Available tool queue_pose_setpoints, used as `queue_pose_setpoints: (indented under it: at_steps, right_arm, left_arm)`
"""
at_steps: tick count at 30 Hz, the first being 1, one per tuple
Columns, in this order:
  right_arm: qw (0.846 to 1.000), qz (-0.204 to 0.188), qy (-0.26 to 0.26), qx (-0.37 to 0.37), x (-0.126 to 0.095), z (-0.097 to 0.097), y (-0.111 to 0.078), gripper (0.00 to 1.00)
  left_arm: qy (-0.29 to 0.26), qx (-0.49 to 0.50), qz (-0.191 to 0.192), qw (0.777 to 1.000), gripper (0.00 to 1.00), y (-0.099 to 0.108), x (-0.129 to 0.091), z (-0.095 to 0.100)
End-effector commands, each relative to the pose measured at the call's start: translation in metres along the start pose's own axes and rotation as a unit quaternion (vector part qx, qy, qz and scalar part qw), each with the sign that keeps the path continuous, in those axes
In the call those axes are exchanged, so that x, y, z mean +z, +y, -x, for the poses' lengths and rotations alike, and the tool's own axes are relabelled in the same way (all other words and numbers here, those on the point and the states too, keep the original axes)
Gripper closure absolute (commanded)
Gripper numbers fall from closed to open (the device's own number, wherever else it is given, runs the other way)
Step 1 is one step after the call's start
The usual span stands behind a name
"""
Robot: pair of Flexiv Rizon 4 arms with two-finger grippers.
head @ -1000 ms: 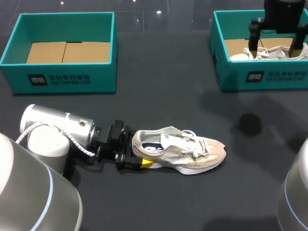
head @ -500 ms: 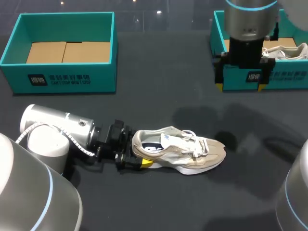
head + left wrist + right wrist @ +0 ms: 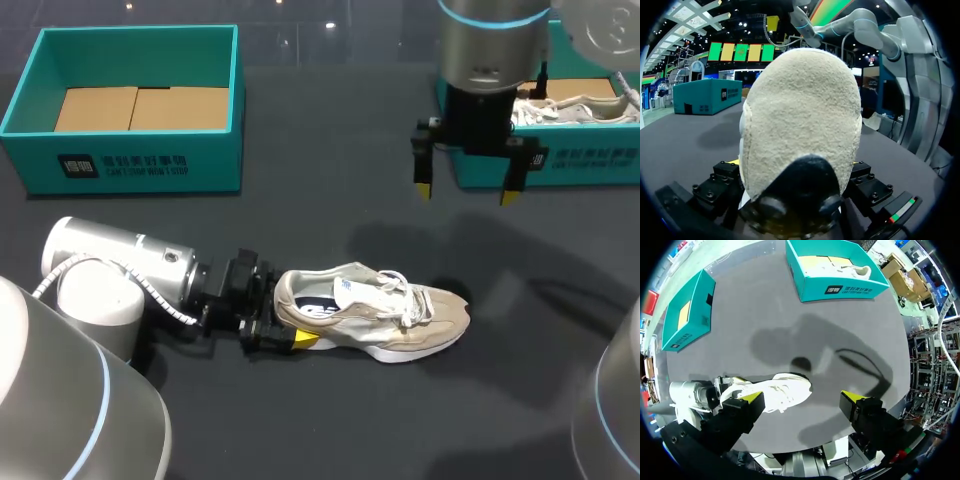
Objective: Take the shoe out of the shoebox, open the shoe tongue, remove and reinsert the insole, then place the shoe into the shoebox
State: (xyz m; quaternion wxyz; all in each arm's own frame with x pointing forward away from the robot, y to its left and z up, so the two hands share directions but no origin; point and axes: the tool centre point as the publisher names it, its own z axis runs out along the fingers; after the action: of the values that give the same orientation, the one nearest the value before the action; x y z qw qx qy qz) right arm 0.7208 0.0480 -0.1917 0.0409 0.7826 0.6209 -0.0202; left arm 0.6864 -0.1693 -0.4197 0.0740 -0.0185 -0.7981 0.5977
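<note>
1. Left gripper (image 3: 283, 335): fingers clamped on the heel of the shoe (image 3: 375, 312); the shoe lies on its sole on the table (image 3: 330, 200), toe pointing away from that arm.
2. Right gripper (image 3: 467, 190): fingers spread wide, holding nothing; it hovers above the table, just in front of the right shoebox (image 3: 580, 160).
3. Likely step: the shoe is out, so opening the tongue comes next; the right gripper must descend to the laces and lift the tongue.
</note>
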Motion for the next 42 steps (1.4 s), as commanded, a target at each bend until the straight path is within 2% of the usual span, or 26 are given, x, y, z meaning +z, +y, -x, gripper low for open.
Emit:
queue_pose_setpoints:
  at_steps: [1,4,6,10,14,18,21,22,35,39,42]
  right_arm:
    - [1.000,-0.002,-0.002,0.000,0.001,-0.003,0.001,0.00]
    - [1.000,-0.002,-0.002,0.000,0.001,-0.003,0.001,0.00]
    - [0.999,-0.006,-0.043,0.028,0.006,-0.021,-0.010,0.00]
    - [0.997,0.001,-0.066,0.034,0.018,-0.053,-0.028,0.00]
    - [0.994,-0.007,-0.093,0.052,0.030,-0.075,-0.042,0.00]
    - [0.995,-0.005,-0.087,0.055,0.037,-0.090,-0.056,0.00]
    - [0.995,-0.007,-0.083,0.061,0.039,-0.098,-0.064,0.00]
    - [0.994,-0.020,-0.080,0.066,0.040,-0.098,-0.066,0.00]
    - [0.994,-0.020,-0.080,0.066,0.040,-0.098,-0.066,0.00]
    - [0.986,-0.008,-0.144,0.080,0.049,-0.126,-0.079,0.00]
    - [0.984,-0.008,-0.162,0.069,0.054,-0.136,-0.084,0.00]
  left_arm:
    - [0.000,0.000,0.001,1.000,1.00,0.001,-0.001,0.000]
    - [0.000,0.000,0.001,1.000,1.00,0.001,-0.001,0.000]
    - [0.000,0.000,0.001,1.000,1.00,0.001,-0.001,0.000]
    - [0.000,0.000,0.001,1.000,1.00,0.001,-0.001,0.000]
    - [0.000,0.000,0.001,1.000,1.00,0.001,-0.001,0.000]
    - [0.000,0.000,0.001,1.000,1.00,0.001,-0.001,0.000]
    - [0.000,0.000,0.001,1.000,1.00,0.001,-0.001,0.000]
    - [0.000,0.000,0.001,1.000,1.00,0.001,-0.001,0.000]
    - [0.000,0.000,0.001,1.000,1.00,0.001,-0.001,0.000]
    - [0.000,0.000,0.001,1.000,1.00,0.001,-0.001,0.000]
    - [0.000,0.000,0.001,1.000,1.00,0.001,-0.001,0.000]
